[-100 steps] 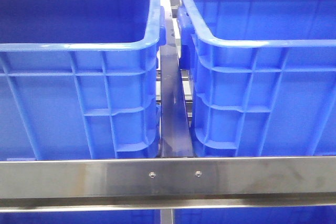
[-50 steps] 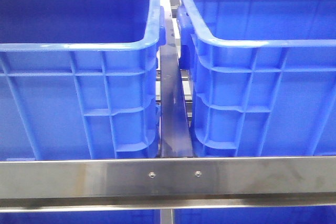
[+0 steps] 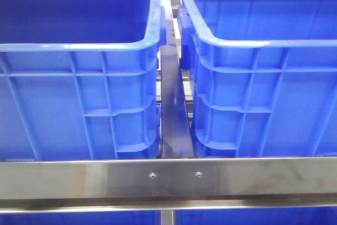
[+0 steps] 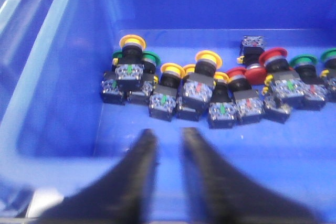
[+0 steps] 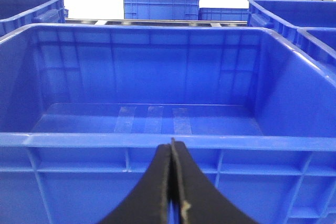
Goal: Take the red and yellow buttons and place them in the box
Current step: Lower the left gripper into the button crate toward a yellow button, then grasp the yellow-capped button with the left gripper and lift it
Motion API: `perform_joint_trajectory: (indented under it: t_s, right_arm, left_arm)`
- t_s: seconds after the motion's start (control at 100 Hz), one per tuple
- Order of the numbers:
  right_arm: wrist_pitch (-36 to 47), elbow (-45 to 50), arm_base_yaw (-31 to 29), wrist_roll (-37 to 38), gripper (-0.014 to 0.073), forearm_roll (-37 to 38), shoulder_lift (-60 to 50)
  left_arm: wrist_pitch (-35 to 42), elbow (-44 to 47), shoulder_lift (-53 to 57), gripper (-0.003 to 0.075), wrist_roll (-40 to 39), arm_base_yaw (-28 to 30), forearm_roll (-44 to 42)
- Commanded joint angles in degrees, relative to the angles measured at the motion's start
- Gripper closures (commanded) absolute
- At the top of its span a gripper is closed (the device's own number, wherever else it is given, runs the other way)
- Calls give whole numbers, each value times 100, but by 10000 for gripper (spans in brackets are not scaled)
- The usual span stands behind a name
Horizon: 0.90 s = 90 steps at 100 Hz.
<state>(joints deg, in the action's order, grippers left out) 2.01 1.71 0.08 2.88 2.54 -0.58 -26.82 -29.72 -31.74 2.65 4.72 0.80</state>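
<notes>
Several push buttons lie in a row on the floor of a blue crate (image 4: 63,129) in the left wrist view. Among them are yellow-capped buttons (image 4: 132,41) (image 4: 208,57) and red-capped buttons (image 4: 273,56) (image 4: 237,73). My left gripper (image 4: 168,132) hangs open over this crate's near side, short of the row, with nothing between its fingers. My right gripper (image 5: 171,143) is shut with nothing in it, just outside the near rim of an empty blue box (image 5: 79,141). Neither gripper shows in the front view.
Green-capped buttons (image 4: 303,61) (image 4: 149,56) are mixed into the row. The front view shows two tall blue crates (image 3: 79,46) (image 3: 253,43) side by side behind a steel rail (image 3: 168,177), with a narrow gap between them. More blue crates (image 5: 160,8) stand beyond the empty box.
</notes>
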Motion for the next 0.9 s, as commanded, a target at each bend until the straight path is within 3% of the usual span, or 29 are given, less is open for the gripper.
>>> perform_joint_trajectory:
  t_s: [0.0, 0.06, 0.13, 0.35, 0.66, 0.89]
  right_arm:
    - [431, -100, -11, -9, 650, -15, -137]
    - [431, -100, -11, -9, 650, -15, -137]
    - [431, -100, -11, -9, 650, -15, -137]
    - [431, -100, -11, -9, 650, -15, -137]
    - [431, -100, -11, -9, 650, -15, -137]
    - [431, -100, -11, -9, 650, -15, -137]
  left_arm:
    - [350, -586, -594, 321, -13, 11, 14]
    - [335, -828, -950, 212, -13, 11, 14]
    - [201, -1142, -1409, 161, -13, 11, 50]
    - [-420, -2200, -2889, 163, 61, -57, 175]
    - [-1979, -3871, -4926, 163, 140, -472, 83]
    - [-2488, -4843, -6081, 163, 142, -489, 72]
